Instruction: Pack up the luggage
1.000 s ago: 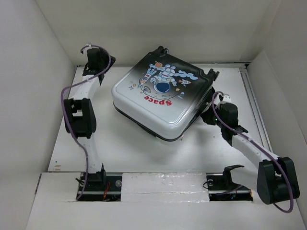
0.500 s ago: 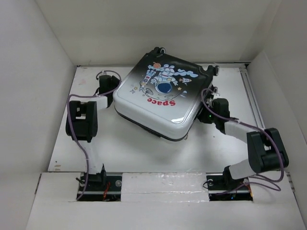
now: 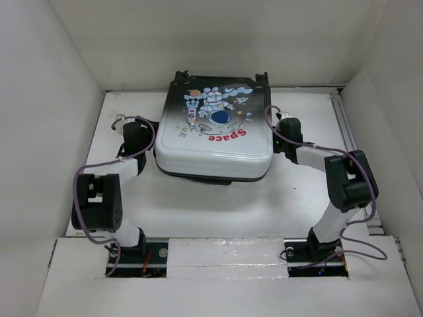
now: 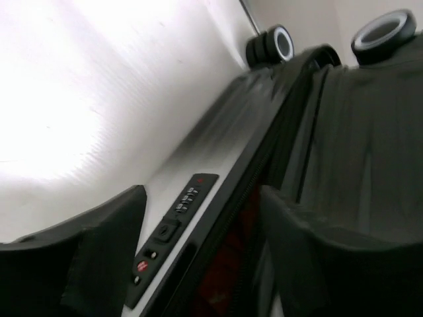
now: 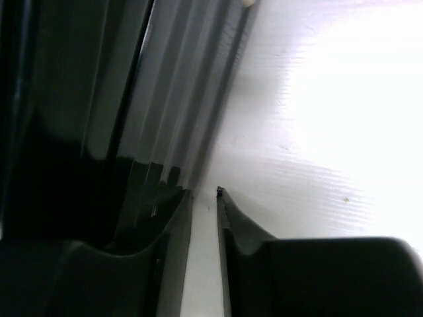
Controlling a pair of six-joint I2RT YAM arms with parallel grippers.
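The luggage (image 3: pixel 211 142) lies flat mid-table, astronaut and "Space" print up, wheels toward the back wall. My left gripper (image 3: pixel 135 132) is at its left side and open. In the left wrist view, the left gripper (image 4: pixel 198 264) has the lock panel (image 4: pixel 172 224) and a narrow seam with something reddish between its wide-spread fingers. My right gripper (image 3: pixel 281 129) is low at the luggage's right side. In the right wrist view, the right gripper (image 5: pixel 203 193) is all but shut and empty, one finger against the dark shell (image 5: pixel 99 99).
White walls box the table on the left, back and right. Two caster wheels (image 4: pixel 271 45) stick out at the luggage's far end near the back wall. A rail runs along the table's right edge (image 3: pixel 350 132).
The luggage has turned counter-clockwise from a diamond pose to square with the table and slid slightly to the left. Both arms have dropped low beside it, left and right.
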